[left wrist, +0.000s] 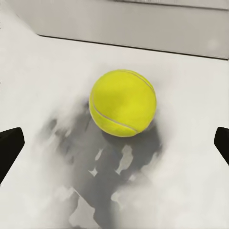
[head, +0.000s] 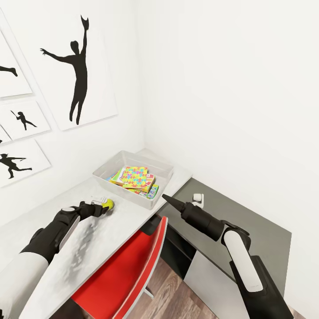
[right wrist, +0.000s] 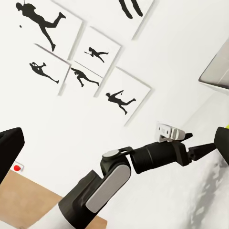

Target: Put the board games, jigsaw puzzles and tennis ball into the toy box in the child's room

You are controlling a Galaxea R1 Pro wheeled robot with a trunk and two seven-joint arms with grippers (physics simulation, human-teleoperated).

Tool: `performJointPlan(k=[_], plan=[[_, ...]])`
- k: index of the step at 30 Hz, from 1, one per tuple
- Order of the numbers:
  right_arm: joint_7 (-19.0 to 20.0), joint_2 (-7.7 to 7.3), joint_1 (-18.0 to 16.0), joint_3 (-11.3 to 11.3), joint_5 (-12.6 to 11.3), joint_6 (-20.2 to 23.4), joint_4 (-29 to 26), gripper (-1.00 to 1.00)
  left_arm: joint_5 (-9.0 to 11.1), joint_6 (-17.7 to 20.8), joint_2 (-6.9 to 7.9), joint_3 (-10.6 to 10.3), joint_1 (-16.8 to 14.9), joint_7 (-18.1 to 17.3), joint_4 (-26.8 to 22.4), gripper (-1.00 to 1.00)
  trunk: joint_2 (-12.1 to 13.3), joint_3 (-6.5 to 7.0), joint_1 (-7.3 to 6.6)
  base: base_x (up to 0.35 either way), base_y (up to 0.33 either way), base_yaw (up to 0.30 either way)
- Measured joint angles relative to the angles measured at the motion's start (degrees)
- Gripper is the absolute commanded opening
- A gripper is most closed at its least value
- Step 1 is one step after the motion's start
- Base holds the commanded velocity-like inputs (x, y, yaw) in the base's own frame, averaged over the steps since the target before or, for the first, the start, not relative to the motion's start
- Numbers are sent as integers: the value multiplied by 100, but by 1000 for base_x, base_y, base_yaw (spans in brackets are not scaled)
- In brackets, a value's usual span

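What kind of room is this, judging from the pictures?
Probably a child's bedroom or playroom. Black sports-silhouette wall pictures hang above a pale desk, a grey toy box holds colourful puzzles and games, and a tennis ball lies on the desk.

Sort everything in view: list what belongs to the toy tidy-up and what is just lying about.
Job:
tennis ball
toy box
jigsaw puzzle inside it
table
left gripper

Lying about:
red chair
wall pictures
small white object on dark unit
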Motion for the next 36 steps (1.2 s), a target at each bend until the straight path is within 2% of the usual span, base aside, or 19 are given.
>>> performJointPlan(k=[21, 27, 36], plan=[[7, -1, 0, -5, 0, 0, 0, 100, 5, -681, -5, 2, -22, 3, 337, 100, 0, 0, 0, 0, 0, 0], [9, 0, 0, -1, 0, 0, 0, 100, 1, -880, -13, 14, -33, 4, 604, 100, 0, 0, 0, 0, 0, 0], [9, 0, 0, 0, 0, 0, -4, 100, 0, -1036, -26, 15, -31, 5, 778, 100, 0, 0, 0, 0, 0, 0]])
